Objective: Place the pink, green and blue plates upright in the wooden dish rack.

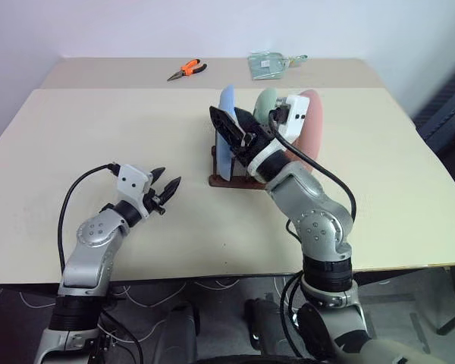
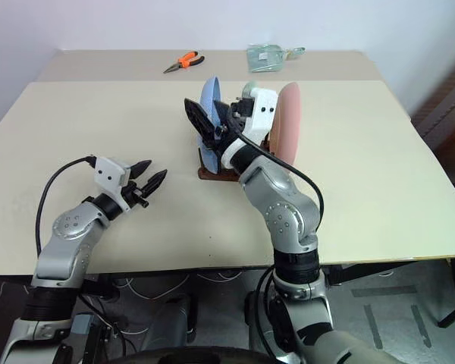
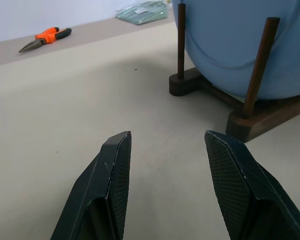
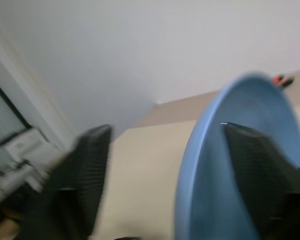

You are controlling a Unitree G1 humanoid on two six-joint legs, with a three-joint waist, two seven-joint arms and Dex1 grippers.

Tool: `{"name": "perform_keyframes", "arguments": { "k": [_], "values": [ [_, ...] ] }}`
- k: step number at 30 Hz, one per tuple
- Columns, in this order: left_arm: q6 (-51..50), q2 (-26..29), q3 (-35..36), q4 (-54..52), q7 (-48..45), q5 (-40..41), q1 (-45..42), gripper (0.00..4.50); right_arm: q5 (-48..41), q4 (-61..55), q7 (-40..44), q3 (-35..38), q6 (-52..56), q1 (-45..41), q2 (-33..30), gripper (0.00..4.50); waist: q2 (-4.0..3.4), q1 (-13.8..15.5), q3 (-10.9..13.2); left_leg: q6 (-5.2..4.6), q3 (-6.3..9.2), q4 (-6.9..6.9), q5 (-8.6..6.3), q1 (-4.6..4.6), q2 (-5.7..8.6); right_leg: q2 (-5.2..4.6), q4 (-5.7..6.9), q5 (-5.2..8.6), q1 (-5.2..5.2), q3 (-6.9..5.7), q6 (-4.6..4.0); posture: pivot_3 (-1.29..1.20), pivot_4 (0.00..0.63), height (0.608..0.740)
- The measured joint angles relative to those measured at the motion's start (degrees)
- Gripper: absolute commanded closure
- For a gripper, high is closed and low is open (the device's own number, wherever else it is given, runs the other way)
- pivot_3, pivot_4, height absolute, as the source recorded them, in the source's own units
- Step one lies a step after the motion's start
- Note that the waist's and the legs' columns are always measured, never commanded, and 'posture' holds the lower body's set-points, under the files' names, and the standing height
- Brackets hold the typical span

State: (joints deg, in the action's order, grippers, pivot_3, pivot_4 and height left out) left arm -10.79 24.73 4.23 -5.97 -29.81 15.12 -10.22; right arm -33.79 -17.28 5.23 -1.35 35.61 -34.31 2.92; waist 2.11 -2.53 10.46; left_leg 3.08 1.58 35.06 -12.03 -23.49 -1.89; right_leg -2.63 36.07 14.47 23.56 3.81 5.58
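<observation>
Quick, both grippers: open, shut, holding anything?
Left gripper: open, holding nothing, near the wooden dish rack.
Right gripper: open, straddling the blue plate rim, not clamped.

blue plate [image 1: 226, 129], green plate [image 1: 265, 106], pink plate [image 1: 312, 125] upright in wooden rack [image 1: 226, 180]

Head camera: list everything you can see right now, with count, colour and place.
blue plate: 1, light blue, upright in rack, leftmost slot
green plate: 1, mint, upright, middle
pink plate: 1, salmon, upright, rightmost
dish rack: 1, dark brown, table centre
pliers: 1, orange-handled, far edge
clear packet: 1, greenish, far edge
table: 1, beige
left gripper: open, empty, left of rack
right gripper: open, astride the blue plate's rim
</observation>
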Motion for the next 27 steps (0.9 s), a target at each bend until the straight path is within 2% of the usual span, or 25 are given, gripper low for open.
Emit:
{"name": "perform_keyframes", "arguments": {
  "k": [5, 8, 11, 14, 16, 19, 21, 24, 27],
  "values": [
    [0.06, -0.55, -0.31, 0.14, -0.03, -0.19, -0.04, 2.13, 4.27, 0.03, 1.72, -1.78, -1.37, -2.67, -3.46, 1.00, 0.00, 0.00, 0.00, 0.00, 0.00, 0.00, 0.00, -0.01, 0.00, 0.00, -0.01, 0.00, 0.00, 0.00, 0.00, 0.00, 0.150, 0.732],
    [0.19, -0.87, -0.62, 0.88, -0.07, -0.50, -0.52, 2.13, 8.57, -0.63, 3.76, -3.91, -2.30, -4.33, -8.59, 1.00, 0.00, 0.17, 0.00, 0.00, 0.00, 0.02, 0.00, -0.02, 0.02, -0.01, -0.04, 0.00, 0.00, 0.00, 0.00, 0.00, 0.150, 0.732],
    [1.20, -1.15, -0.65, 3.11, -0.06, -0.93, -2.49, 2.13, 13.08, -3.78, 7.89, -4.65, -4.25, -4.79, -17.41, 1.00, 0.00, 0.40, 0.01, 0.00, 0.01, 0.04, 0.00, -0.07, 0.04, -0.03, -0.09, 0.01, 0.00, -0.01, 0.01, 0.00, 0.150, 0.732],
    [3.07, -0.63, -0.43, 6.85, -0.16, -1.72, -4.90, 2.13, 13.21, -7.46, 12.65, 1.12, -5.33, -3.92, -27.02, 1.00, 0.01, 0.82, 0.02, -0.01, 0.01, 0.05, 0.00, -0.10, 0.06, -0.03, -0.14, 0.03, -0.03, -0.01, 0.05, 0.00, 0.150, 0.732],
    [4.74, 1.08, 0.11, 9.96, -0.56, -2.38, -5.78, 2.13, 12.70, -8.84, 15.31, 9.10, -5.00, -0.24, -34.92, 1.00, 0.03, 1.43, 0.00, -0.04, 0.00, 0.03, -0.03, -0.10, 0.06, -0.03, -0.23, 0.05, -0.06, -0.01, 0.06, 0.00, 0.150, 0.732],
    [7.40, 2.86, 0.67, 13.80, -1.72, -3.89, -6.06, 2.13, 12.78, -8.47, 19.04, 18.47, -4.89, 9.98, -42.02, 1.00, 0.04, 1.79, 0.00, -0.10, -0.03, -0.03, -0.06, -0.09, 0.03, -0.03, -0.44, 0.05, -0.12, -0.01, 0.05, 0.00, 0.150, 0.732],
    [9.51, 4.12, 0.53, 16.60, -2.77, -5.23, -6.16, 2.13, 12.66, -6.96, 21.71, 22.23, -4.99, 18.18, -42.83, 1.00, 0.03, 1.74, 0.00, -0.10, -0.05, -0.02, -0.06, -0.09, 0.03, -0.05, -0.48, 0.04, -0.15, 0.01, 0.05, 0.00, 0.150, 0.732],
    [10.86, 4.21, -0.17, 18.09, -3.27, -6.23, -6.61, 2.13, 12.33, -4.81, 24.45, 24.40, -6.19, 23.90, -42.97, 1.00, -0.16, 1.37, 0.05, -0.10, -0.29, 0.03, -0.06, -0.04, 0.03, -0.08, -0.46, 0.00, -0.13, 0.22, 0.05, 0.00, 0.150, 0.732],
    [12.57, 4.84, -0.82, 19.74, -5.04, -7.10, -6.09, 2.13, 13.04, -2.81, 28.06, 24.37, -10.63, 33.73, -41.85, 1.00, -0.04, 1.60, -0.04, -0.19, -0.24, -0.02, -0.11, 0.02, -0.01, -0.03, -0.58, 0.01, -0.23, 0.16, 0.06, 0.00, 0.150, 0.732]
  ]
}}
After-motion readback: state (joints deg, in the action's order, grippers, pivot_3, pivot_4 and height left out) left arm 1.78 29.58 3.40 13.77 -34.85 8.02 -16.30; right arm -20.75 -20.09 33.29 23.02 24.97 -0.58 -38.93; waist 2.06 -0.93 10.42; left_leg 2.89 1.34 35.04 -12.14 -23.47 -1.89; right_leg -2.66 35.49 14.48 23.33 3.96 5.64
